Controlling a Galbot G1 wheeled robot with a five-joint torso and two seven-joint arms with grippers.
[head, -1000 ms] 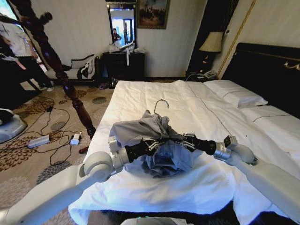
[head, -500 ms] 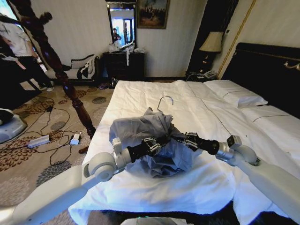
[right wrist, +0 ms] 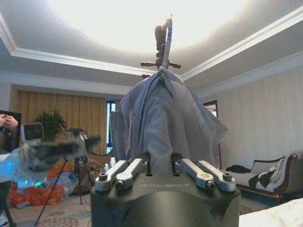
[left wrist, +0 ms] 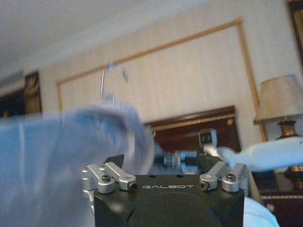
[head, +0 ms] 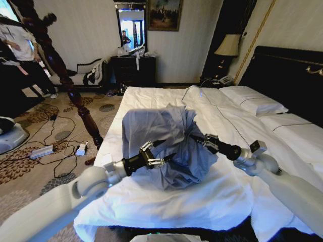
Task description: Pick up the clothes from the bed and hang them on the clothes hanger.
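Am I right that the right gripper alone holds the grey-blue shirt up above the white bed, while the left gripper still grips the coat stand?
Not quite. The head view shows the left gripper open beside the shirt, not on the coat stand. The right gripper does hold the shirt above the bed.

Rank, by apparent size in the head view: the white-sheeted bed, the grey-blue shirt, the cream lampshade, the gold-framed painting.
1. The white-sheeted bed, by far.
2. The grey-blue shirt; nearness to the camera enlarges it.
3 and 4. The cream lampshade and the gold-framed painting look alike; the painting is cut off, so unranked.
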